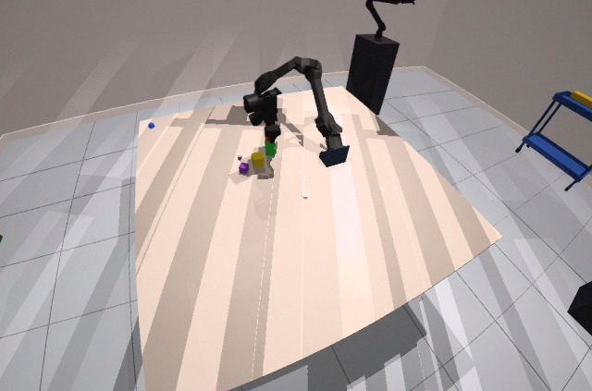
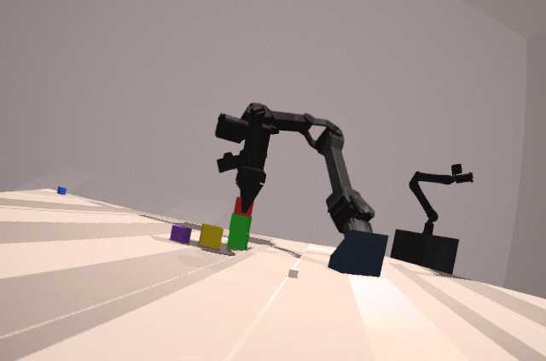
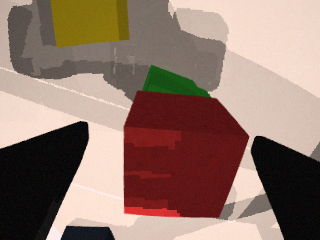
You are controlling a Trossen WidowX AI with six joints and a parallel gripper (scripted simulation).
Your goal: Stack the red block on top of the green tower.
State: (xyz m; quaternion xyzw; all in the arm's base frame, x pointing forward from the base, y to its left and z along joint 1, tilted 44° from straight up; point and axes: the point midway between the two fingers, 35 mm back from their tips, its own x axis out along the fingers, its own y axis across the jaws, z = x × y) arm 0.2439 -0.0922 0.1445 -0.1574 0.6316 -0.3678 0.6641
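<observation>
Now the gripper (image 3: 167,160) is spread wide around the red block (image 3: 180,156), which sits atop the green tower (image 2: 239,231) near the counter's far edge.

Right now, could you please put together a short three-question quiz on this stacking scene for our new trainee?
1. True or false: the hand is clamped on the red block.
2. Which thing does the red block rest on: A) the yellow block, B) the green tower, C) the purple block?
3. In the exterior view, going outward from the green tower, which block comes first and which second?

Key
1. False: the fingers stand apart from the block on both sides, with gaps showing.
2. B.
3. The yellow block first, then the purple block.
</observation>
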